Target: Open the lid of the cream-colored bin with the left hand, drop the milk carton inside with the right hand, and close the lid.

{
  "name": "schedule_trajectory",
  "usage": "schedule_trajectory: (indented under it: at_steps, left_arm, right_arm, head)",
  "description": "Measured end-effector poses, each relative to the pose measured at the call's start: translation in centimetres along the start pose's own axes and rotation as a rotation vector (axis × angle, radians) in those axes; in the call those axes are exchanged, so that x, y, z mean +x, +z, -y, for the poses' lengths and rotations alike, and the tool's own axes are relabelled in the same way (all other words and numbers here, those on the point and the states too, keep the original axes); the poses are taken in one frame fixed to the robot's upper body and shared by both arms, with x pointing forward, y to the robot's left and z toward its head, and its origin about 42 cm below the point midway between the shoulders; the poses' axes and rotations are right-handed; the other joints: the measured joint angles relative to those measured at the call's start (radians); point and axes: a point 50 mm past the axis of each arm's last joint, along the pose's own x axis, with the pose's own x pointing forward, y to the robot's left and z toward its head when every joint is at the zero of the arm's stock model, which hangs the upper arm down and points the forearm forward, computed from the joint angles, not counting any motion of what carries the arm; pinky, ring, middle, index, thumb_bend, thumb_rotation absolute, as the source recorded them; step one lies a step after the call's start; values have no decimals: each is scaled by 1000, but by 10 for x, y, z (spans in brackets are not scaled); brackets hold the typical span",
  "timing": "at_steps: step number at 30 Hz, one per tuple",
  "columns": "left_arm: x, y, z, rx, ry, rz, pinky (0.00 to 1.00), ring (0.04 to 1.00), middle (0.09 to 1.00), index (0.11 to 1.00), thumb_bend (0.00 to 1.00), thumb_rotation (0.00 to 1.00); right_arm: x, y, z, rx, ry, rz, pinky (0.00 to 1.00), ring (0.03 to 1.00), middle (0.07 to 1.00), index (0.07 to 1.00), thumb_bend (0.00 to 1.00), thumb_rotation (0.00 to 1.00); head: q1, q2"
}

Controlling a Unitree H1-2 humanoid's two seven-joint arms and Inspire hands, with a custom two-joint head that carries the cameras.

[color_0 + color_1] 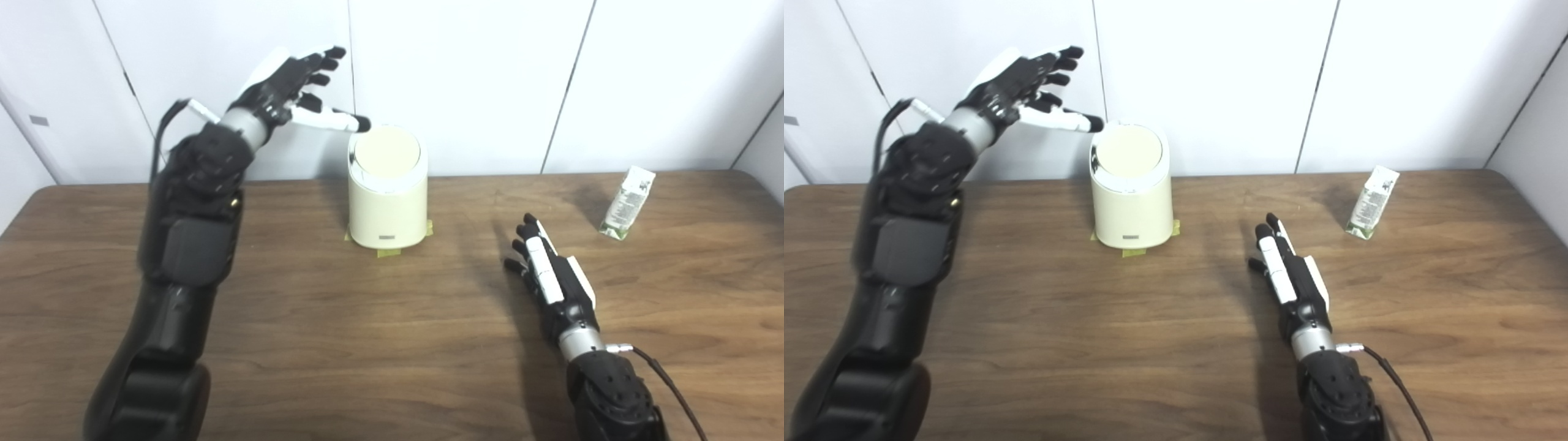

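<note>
The cream-colored bin (pixel 387 202) stands upright at the back middle of the table, its round lid (pixel 388 151) shut and tilted toward me. My left hand (pixel 288 86) is raised up and to the left of the bin, open, with its thumb tip reaching to the lid's back left rim. The milk carton (pixel 627 202) stands upright at the back right of the table. My right hand (pixel 548 269) lies open and empty, fingers stretched forward low over the table, to the front left of the carton and well apart from it.
The bin is fixed on yellow tape (pixel 389 250) on the brown wooden table (pixel 367 343). A white panelled wall (pixel 490 73) stands right behind the table's back edge.
</note>
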Motion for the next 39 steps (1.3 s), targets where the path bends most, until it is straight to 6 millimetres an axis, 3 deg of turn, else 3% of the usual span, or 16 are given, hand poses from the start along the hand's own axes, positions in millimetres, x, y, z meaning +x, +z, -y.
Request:
schedule_trajectory:
  at_steps: [12,16,29,39]
  left_arm:
    - [48,18,15,157,-140,-99,868,925,939,927,834,146]
    - [60,19,25,252,-166,-104,776,905,929,894,872,94]
    - [63,24,37,461,-173,-45,800,929,941,868,915,32]
    - [63,29,42,570,-182,-10,820,936,970,873,889,26]
  right_arm:
    - [1,-3,-5,21,11,14,860,959,970,984,552,916]
    - [1,-5,-6,32,17,18,865,968,972,988,543,915]
    - [2,-6,-10,55,26,26,815,941,962,987,558,920]
    - [1,-6,-12,59,23,27,804,933,958,980,562,911]
  head:
    - [2,3]
    - [5,0]
    - [11,-6]
    - [8,-3]
